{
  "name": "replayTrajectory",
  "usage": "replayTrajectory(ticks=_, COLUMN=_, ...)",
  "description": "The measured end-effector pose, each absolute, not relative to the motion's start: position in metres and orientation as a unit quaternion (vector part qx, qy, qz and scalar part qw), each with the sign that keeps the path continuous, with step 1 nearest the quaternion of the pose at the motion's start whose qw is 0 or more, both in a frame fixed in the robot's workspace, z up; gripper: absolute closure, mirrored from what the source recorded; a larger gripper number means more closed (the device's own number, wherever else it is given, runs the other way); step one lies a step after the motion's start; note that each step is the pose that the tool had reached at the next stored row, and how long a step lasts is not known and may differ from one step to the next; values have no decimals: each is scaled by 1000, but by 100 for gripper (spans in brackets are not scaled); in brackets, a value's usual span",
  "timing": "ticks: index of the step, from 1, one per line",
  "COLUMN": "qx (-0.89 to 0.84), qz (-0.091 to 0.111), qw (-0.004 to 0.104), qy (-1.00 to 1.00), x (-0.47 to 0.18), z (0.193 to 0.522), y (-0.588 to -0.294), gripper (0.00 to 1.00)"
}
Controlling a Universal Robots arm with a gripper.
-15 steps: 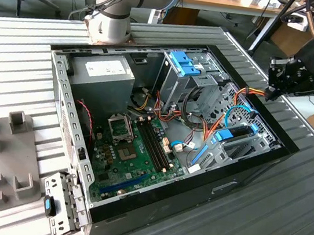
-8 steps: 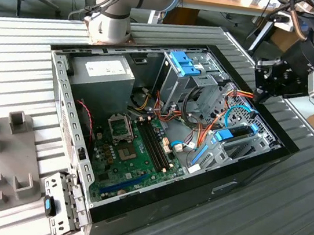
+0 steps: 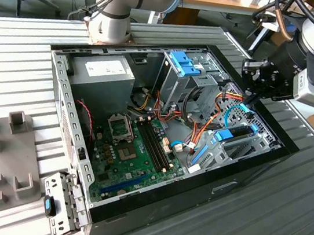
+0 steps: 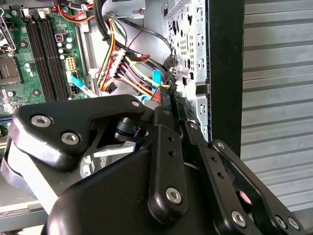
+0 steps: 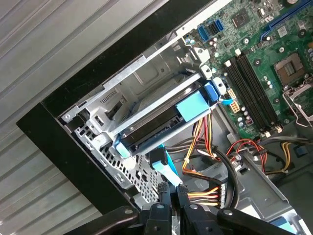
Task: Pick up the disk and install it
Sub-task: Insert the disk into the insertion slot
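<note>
Black links of the gripper point(image 4: 172, 100) crowd the foreground in the second wrist view, running out to two slim fingers drawn almost together, with a thin slit between their tips. A blue cable point(image 5: 160, 160) runs down to those tips in the first wrist view, and I cannot tell whether its end is pinched or merely touching. The open computer case point(image 3: 162, 203) lies on its side on a ribbed metal table point(image 3: 282, 228). It holds a green motherboard point(image 3: 135, 149) across its floor, a grey power-supply box point(image 3: 101, 74) in the far corner towards the exterior view's left, and an upright metal cage point(image 3: 176, 88) topped by a blue latch point(image 3: 183, 63). A bundle of orange, yellow and black wires point(image 5: 205, 147) lies between the cage and the near wall. A perforated metal bay point(image 5: 146, 83) sits in the case's corner towards the exterior view's right. The disk point(image 5: 151, 125) sits in that bay, standing on edge between its blue rails, one dark edge facing the wrist camera. The arm reaches in from the exterior view's upper right, wrist angled down, so that the gripper point(image 3: 251, 98) hangs over that corner, just above the disk point(image 3: 237, 130). In the first wrist view the gripper point(image 5: 173, 193) stands just beside the disk's exposed edge and apart from it, with the blue cable lying between.
</note>
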State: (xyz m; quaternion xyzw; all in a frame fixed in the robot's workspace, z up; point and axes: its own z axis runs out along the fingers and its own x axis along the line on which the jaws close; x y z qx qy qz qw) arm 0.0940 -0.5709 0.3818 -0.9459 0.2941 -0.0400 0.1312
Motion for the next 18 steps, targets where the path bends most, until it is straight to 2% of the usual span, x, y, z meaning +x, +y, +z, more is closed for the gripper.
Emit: replayTrajectory(ticks=18, qx=-946, qz=-39, qw=131, qy=294, x=107, z=382, y=-569, gripper=83)
